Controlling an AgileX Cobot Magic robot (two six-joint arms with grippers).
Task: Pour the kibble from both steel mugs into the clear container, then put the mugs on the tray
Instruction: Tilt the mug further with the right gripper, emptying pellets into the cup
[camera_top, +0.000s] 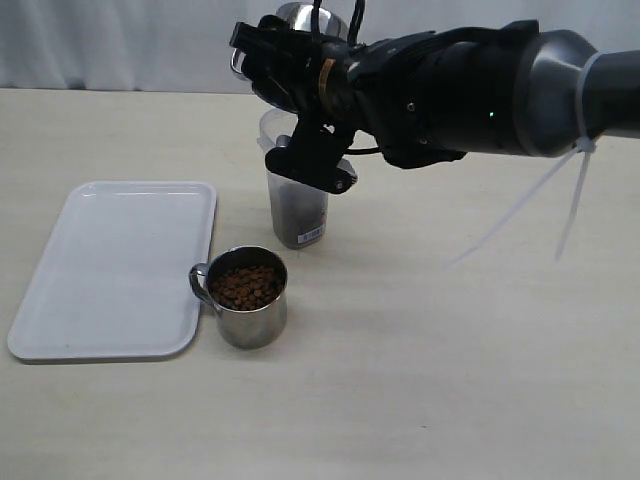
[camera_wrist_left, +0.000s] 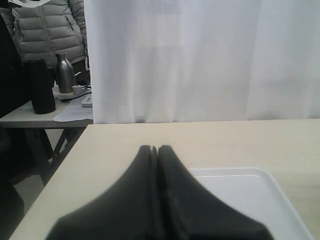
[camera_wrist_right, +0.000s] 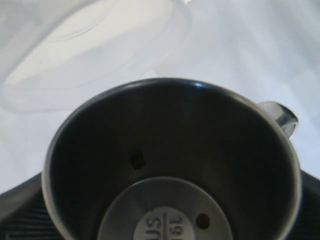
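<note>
My right gripper (camera_top: 285, 45) is shut on a steel mug (camera_top: 308, 17), held tipped over above the clear container (camera_top: 292, 150). In the right wrist view this mug (camera_wrist_right: 170, 150) is almost empty: two kibble pellets (camera_wrist_right: 137, 161) cling inside, and the container's rim (camera_wrist_right: 100, 55) lies beyond its mouth. A ribbed finger (camera_wrist_right: 20, 210) shows beside the mug. Kibble (camera_top: 298, 212) fills the container's lower part. A second steel mug (camera_top: 250, 320) full of kibble (camera_top: 246, 286) stands upright in front of the container, next to the white tray (camera_top: 115, 265). My left gripper (camera_wrist_left: 154, 148) is shut and empty, well above the table beside the tray (camera_wrist_left: 250, 195).
A white curtain (camera_top: 120, 40) hangs behind the table. In the left wrist view the table's edge (camera_wrist_left: 55, 175) drops off to a side desk with a steel bottle (camera_wrist_left: 64, 74) and a person in a grey jacket (camera_wrist_left: 47, 30).
</note>
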